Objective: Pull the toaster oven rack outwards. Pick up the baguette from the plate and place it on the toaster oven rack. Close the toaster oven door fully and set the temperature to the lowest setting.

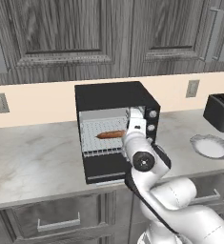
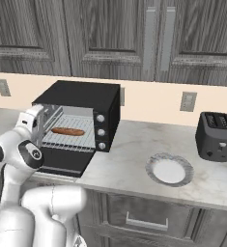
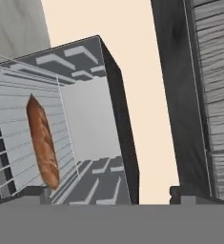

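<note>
The black toaster oven [image 1: 111,95] stands open on the counter, its door [image 1: 104,167] folded down in front. The silver rack [image 1: 96,140] sticks out of the cavity, and the orange-brown baguette [image 1: 111,135] lies across it. My gripper [image 1: 135,116] hovers in front of the opening, short of the rack, open with nothing between its fingers. In the hand view the baguette [image 3: 43,143] lies on the rack's wires, left of my gripper [image 3: 111,196]. The white plate [image 1: 211,146] sits bare on the counter to the right.
A black slot toaster [image 2: 215,136] stands at the back right, behind the plate [image 2: 169,170]. Three knobs [image 2: 101,131] run down the oven's right front. Wall cabinets hang above, and the counter edge with drawers runs below.
</note>
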